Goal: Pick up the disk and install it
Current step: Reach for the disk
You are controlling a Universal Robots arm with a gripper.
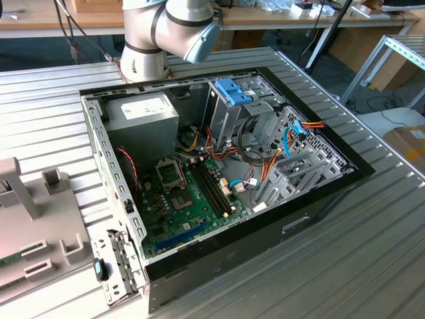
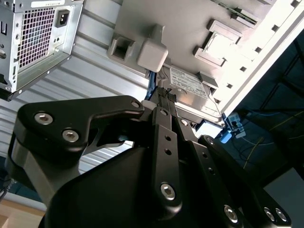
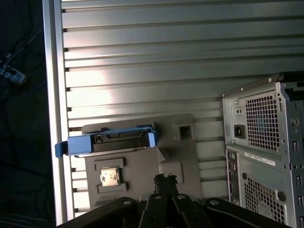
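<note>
One disk (image 3: 108, 143) stands on its edge in a slot of a grey plastic holder (image 3: 186, 159), with light-blue rails along its sides and a blue tab sticking out at each end. In the second wrist view the disk (image 2: 192, 88) shows its flat metal face and one white label, held between the holder's raised blocks. One square chip (image 3: 109, 176) lies in a pocket of the same holder, just beside the disk.

One gripper (image 3: 164, 179) hangs over the holder, near the disk but apart from it. Its two fingertips (image 2: 165, 93) are drawn together with nothing between them.

The holder lies on a ribbed metal table (image 3: 166, 47), close to the table's edge. One computer case (image 3: 266, 142) lies on the same table, well apart from the disk, its vented rear facing the holder.

In the exterior view the case (image 1: 226, 242) lies open on its side, with one green circuit board (image 1: 186, 196) inside and one metal drive cage (image 1: 229, 113) topped by one small blue latch (image 1: 233, 92). One robot arm (image 1: 169, 26) rises behind the case. The holder (image 1: 40, 232) sits at the exterior view's left.
</note>
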